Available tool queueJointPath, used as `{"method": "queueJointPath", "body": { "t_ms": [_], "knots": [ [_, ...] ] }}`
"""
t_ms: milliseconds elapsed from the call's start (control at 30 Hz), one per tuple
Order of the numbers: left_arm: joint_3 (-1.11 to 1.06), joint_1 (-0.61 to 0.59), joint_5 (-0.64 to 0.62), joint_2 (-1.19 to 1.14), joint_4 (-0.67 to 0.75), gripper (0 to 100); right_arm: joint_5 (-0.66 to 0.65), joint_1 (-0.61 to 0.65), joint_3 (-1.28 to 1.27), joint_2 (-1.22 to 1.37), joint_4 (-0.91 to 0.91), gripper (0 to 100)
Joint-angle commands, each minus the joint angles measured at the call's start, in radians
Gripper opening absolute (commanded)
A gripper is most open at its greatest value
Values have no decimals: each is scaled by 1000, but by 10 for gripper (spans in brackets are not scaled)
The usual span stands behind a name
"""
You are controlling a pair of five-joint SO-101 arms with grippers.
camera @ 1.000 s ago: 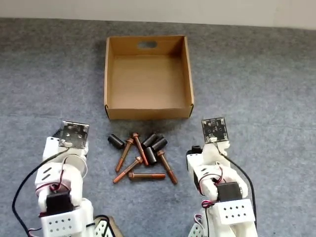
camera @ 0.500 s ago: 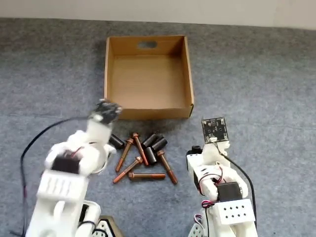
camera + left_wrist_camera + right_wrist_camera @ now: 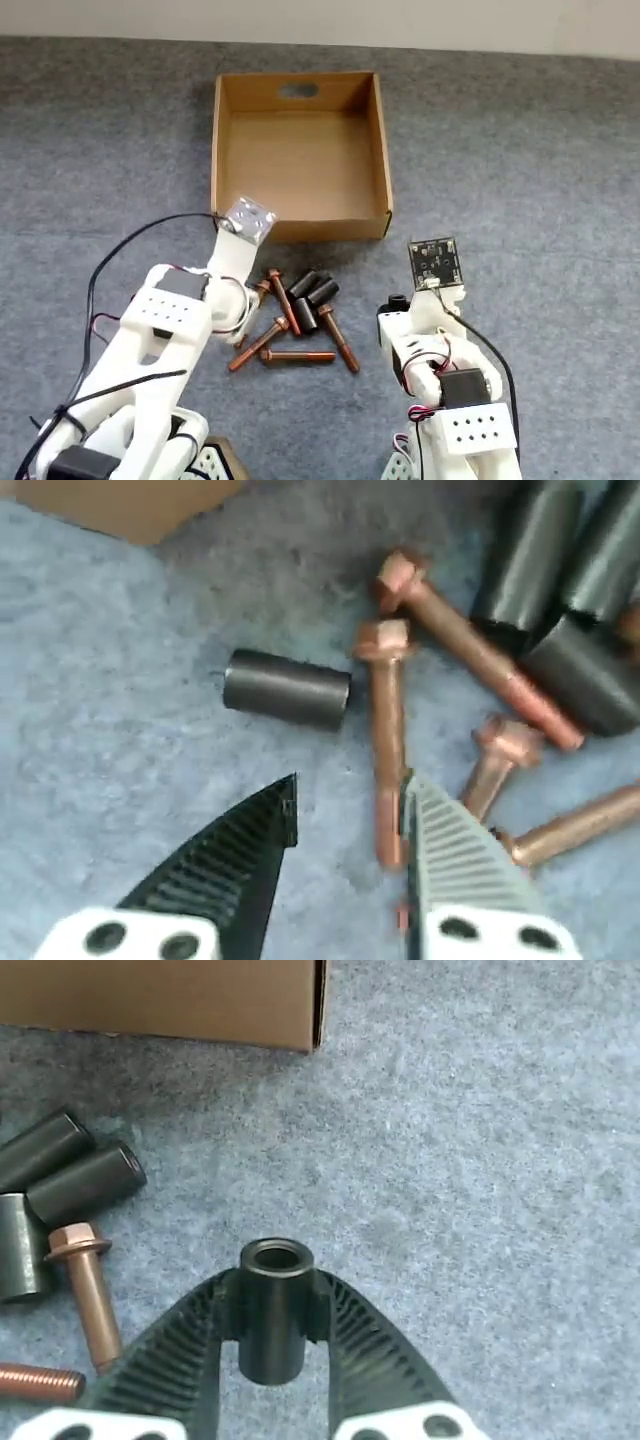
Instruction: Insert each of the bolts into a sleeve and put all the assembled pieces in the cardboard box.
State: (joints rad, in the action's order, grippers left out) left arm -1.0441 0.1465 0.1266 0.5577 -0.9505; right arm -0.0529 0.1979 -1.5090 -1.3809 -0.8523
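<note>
Grey carpet [image 3: 520, 160] covers the table. The left gripper [image 3: 350, 805] hangs low over it with its fingers spread. A copper bolt [image 3: 387, 740] lies just beside the pale finger's inner edge, and a lone sleeve [image 3: 287, 688] lies just past the tips. That arm stretches forward at a slant over the left side of the pile, its wrist near the front wall of the cardboard box [image 3: 300, 230]. The right gripper [image 3: 273, 1285] is clamped on a black sleeve [image 3: 272, 1335] whose open bore shows beyond the fingertips. Its arm sits folded back, right of the pile. Five bolts [image 3: 298, 354] lie loose on the carpet. There are five sleeves: three clustered sleeves [image 3: 312, 295], the lone one and the gripped one.
</note>
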Motion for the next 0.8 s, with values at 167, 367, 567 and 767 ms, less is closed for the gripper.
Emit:
{"method": "queueJointPath", "body": {
  "t_ms": [167, 367, 567, 767],
  "knots": [
    [54, 31, -57, -10, 48, 217, 5, 8, 7, -12, 19, 6],
    [50, 30, -57, -12, 46, 214, 5, 8, 7, -12, 19, 6],
    [22, 33, -57, -13, 48, 216, 5, 8, 7, -12, 19, 6],
    [30, 31, -57, -65, 52, 216, 5, 7, 7, -12, 19, 6]
  ]
}}
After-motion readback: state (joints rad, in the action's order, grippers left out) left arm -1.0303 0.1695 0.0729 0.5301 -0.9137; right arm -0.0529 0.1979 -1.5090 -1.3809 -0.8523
